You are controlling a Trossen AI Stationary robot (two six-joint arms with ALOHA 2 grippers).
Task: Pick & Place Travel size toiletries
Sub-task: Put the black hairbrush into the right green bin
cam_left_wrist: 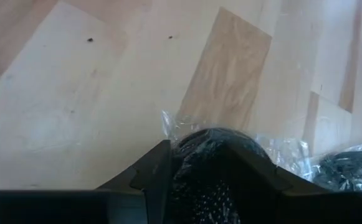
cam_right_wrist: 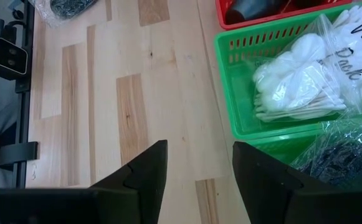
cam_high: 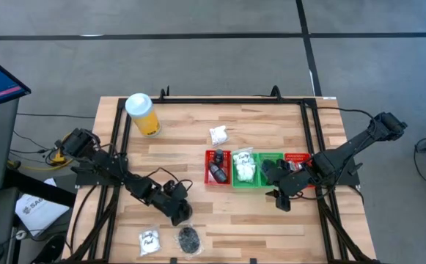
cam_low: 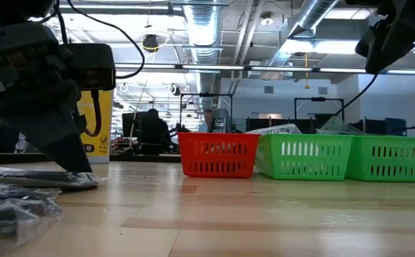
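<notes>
So the left gripper is sitting low at about 7 o'clock on the table, and its fingers are still part open around a clear bag of black round pieces. That's plain in the left wrist view, where the bag is bulging up in the gap and crinkled plastic is spilling out past the tips. Another black-filled bag is lying just beside it toward 6 o'clock, with a white sachet next to that one.

Over at 3 o'clock the right gripper is hanging beside the row of baskets, fingers standing apart with only bare wood between them. A green basket is holding a bag of white cotton bits, and the red basket next to it has something dark inside. One more white sachet is lying alone near the middle, toward 12 o'clock from the baskets. A yellow cylinder is standing up at 11 o'clock.
</notes>
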